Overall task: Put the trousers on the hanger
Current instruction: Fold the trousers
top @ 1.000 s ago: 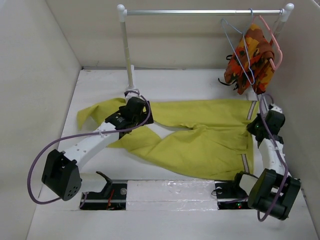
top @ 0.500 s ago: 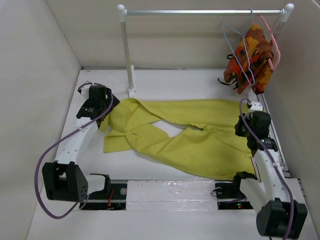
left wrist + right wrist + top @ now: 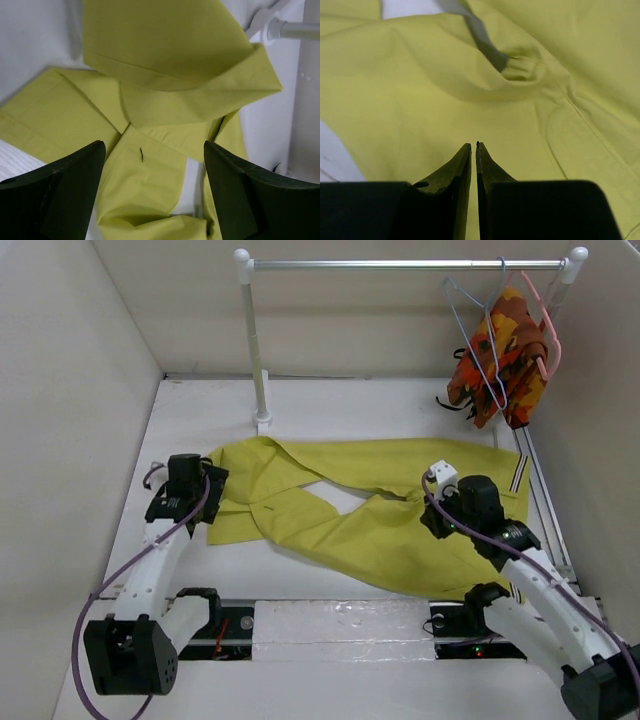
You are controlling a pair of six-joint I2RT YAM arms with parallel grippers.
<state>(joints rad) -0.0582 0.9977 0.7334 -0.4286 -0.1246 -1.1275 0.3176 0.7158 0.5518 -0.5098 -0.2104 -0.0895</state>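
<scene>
Left pincer [image 3: 153, 147] is spread wide with nothing in it, and it hangs just over the folded leg ends of the trousers [image 3: 380, 530]. Right pincer [image 3: 473, 145] is pinched nearly closed, with no cloth between its tips, and it points down at the middle of the trousers, near a small bunched fold. The big white table [image 3: 200, 410] has walls around it. The yellow-green trousers lie flat across the table, not on anything else, with the legs to the left and the stripy band [image 3: 515, 480] at the right end. A rack [image 3: 400, 263] stands at the back, with its pole beside the trouser legs. On the right end of its bar hangs an orange and brown patterned cloth [image 3: 505, 355] on a pink hanger [image 3: 548, 330]. The thin pale-blue hanger [image 3: 470, 325] hangs just beside it, bare, well apart from the trousers
</scene>
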